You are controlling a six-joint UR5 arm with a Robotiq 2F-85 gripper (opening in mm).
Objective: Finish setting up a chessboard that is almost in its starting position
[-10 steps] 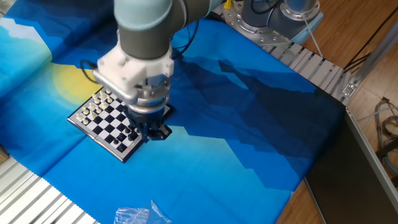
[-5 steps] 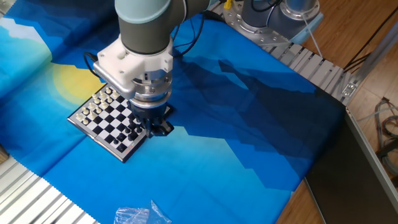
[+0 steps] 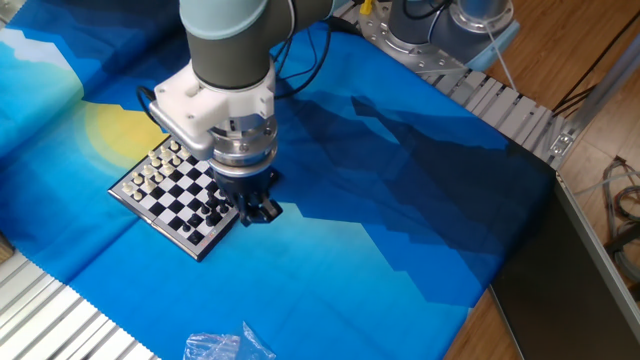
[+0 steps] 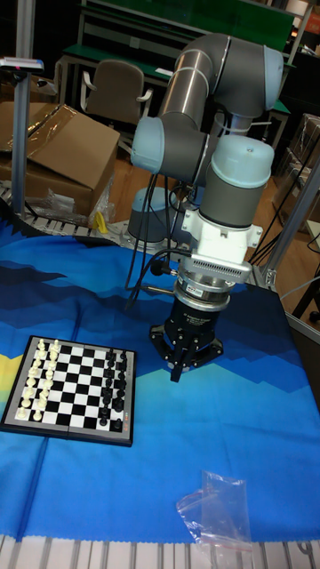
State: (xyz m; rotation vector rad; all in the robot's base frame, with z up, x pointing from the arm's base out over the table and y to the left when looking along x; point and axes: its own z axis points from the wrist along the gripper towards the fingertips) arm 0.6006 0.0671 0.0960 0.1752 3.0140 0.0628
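On a table draped in a blue cloth (image 4: 231,444) with a yellow patch, the chessboard (image 4: 71,388) lies flat beside the gripper (image 4: 178,372), fingers seemingly together, with a clear plastic bag (image 4: 216,511) nearby and cardboard boxes (image 4: 62,156) behind.

One chessboard (image 4: 73,391), one gripper (image 4: 180,370), one clear plastic bag (image 4: 216,509), one blue cloth (image 4: 249,444).

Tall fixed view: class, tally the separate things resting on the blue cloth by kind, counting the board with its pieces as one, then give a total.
Chessboard: 1
Clear plastic bag: 1
Total: 2
The gripper hangs above the cloth beside the board, so it is not counted.
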